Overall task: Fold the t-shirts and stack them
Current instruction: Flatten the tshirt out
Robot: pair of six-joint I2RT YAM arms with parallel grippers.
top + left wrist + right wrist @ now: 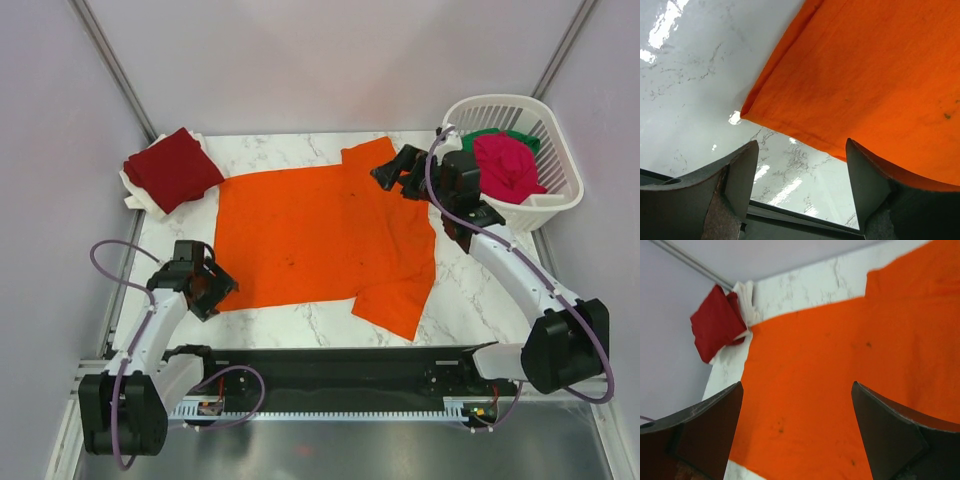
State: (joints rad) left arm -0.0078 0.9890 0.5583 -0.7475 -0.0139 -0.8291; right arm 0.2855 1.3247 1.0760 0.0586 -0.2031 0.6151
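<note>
Lying spread out flat in the middle of the desk (300, 145), the orange t-shirt (320, 235) looks soft, thin and light. It would likely flop and bend when lifted, and it may slide a little on the shiny desk. The best places to take hold seem to be the edges and corners, where the cloth can be pinched. The left gripper (218, 288) hovers at the near left corner of the shirt, its jaws wide and holding nothing. The right gripper (392, 168) hangs over the far right part, near a sleeve, its jaws wide and holding nothing too. At the far left a folded dark red t-shirt (172, 168) sits on a white cloth (135, 195), right beside the orange shirt's far corner, so it could get bumped. At the far right a white basket (560, 185) holds the pink t-shirt (508, 165) and the green t-shirt (495, 135), close beside the right arm
</note>
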